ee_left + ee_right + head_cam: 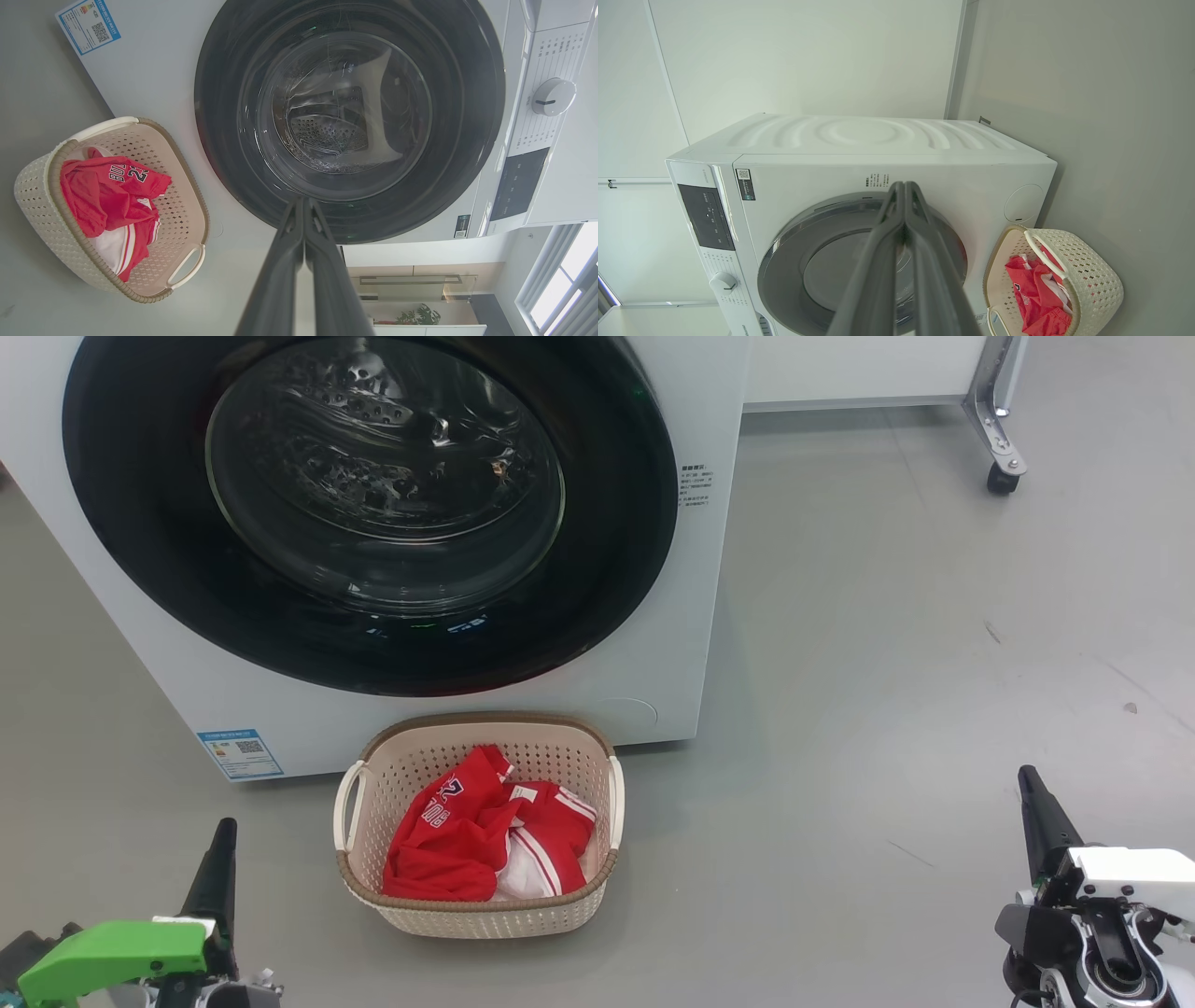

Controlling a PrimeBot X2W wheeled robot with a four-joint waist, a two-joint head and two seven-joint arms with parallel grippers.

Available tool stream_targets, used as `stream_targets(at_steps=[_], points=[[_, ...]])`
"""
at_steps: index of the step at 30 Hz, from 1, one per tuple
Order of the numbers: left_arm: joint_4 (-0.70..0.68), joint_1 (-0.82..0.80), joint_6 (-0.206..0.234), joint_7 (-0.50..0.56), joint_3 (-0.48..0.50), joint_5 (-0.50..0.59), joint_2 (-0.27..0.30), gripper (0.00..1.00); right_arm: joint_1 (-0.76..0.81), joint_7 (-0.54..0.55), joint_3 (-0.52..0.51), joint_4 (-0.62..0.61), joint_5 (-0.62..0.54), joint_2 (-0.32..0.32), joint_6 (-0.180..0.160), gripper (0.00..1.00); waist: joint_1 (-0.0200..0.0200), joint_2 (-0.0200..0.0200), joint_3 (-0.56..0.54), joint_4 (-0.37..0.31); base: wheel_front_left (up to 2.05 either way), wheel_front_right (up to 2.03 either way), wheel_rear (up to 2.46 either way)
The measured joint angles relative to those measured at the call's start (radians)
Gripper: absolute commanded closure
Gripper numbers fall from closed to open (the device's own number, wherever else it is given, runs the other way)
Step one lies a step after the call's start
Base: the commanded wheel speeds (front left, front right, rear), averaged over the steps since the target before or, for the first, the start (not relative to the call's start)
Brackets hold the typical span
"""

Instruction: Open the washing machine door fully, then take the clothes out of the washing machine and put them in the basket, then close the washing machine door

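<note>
On the floor before the washing machine: carrying the basket, set just beside the white front, probably for a short carry from the drum.
Clothes: lying bunched inside the basket, red with white stripes.
Washing machine door: sitting flush against the front, closing off the drum; seemingly marking the last step as done.
Left pincer: hanging low and left of the basket, fingers pressing together, gripping nothing.
Right pincer: hanging well right of the basket, likewise pressing shut and empty, apparently parking clear of the work.
</note>
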Motion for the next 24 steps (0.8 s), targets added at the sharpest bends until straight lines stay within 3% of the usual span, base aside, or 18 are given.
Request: stream_targets(at_steps=[24], points=[[0.001, -0.001, 0.000, 0.001, 0.002, 0.000, -0.001, 1.00, 0.000, 0.000, -0.002, 0.003, 0.000, 0.000, 0.000, 1.00, 0.0000, 0.0000, 0.000, 0.000, 0.00, 0.00, 0.00]])
